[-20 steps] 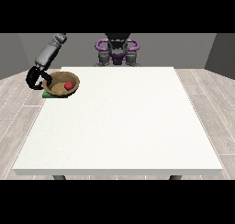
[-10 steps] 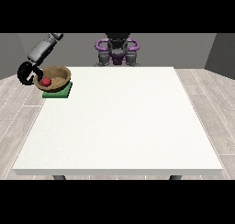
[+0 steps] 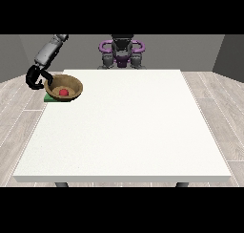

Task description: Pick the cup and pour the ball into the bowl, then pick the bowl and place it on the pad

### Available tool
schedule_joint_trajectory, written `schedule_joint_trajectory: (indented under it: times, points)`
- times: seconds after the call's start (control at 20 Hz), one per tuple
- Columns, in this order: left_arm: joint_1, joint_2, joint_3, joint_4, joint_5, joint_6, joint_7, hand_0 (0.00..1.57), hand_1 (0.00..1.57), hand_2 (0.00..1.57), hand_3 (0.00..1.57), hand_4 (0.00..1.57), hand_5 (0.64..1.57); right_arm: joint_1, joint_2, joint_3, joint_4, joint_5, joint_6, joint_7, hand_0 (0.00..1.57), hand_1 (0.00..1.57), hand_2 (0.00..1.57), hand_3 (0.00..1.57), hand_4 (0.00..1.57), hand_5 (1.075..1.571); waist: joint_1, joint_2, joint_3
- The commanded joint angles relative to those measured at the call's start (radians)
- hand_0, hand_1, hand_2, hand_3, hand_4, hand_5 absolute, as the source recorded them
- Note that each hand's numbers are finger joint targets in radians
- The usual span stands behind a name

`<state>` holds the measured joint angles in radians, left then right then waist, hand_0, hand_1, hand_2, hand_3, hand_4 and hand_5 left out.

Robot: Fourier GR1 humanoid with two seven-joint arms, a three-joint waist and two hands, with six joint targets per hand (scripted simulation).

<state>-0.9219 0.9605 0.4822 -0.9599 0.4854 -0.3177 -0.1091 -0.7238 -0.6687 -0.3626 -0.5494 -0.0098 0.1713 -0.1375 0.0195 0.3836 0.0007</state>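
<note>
Brown wooden bowl (image 3: 63,88) sits on the green pad (image 3: 49,98) way over at the tabletop's (image 3: 128,132) 10 o'clock corner, with the red ball (image 3: 63,91) inside it. Black hand at the view's left (image 3: 35,77) is right at the bowl's left rim, fingers curled (whether they're actually pinching the rim, I can't tell).

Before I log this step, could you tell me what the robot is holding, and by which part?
The hand at the view's left is curled at the left rim of the bowl, which sits on the green pad.
</note>
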Motion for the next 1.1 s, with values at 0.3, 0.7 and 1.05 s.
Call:
schedule_joint_trajectory:
  times: [0.3,0.7,1.05]
  points:
    - [0.017,0.011,0.034,-0.066,0.023,0.025,-0.027,0.0,0.0,0.0,0.0,0.0,1.521,-0.006,-0.079,-0.118,0.132,-0.081,-0.021,0.034,1.57,1.57,1.57,1.57,0.5,1.561,-0.003,0.059,0.001]
    - [0.04,0.048,0.047,-0.1,0.068,0.012,0.048,0.0,0.0,0.0,0.0,0.0,1.517,-0.021,-0.118,-0.131,0.17,-0.081,-0.045,0.008,0.69,0.69,0.57,1.02,0.0,1.535,0.017,0.058,0.0011]
    - [0.054,0.027,0.03,-0.05,0.057,0.01,0.022,0.0,0.0,0.0,0.0,0.0,1.515,-0.105,-0.167,-0.135,0.139,-0.114,0.029,0.102,0.2,0.2,0.3,0.45,0.0,1.476,-0.011,0.019,-0.0003]
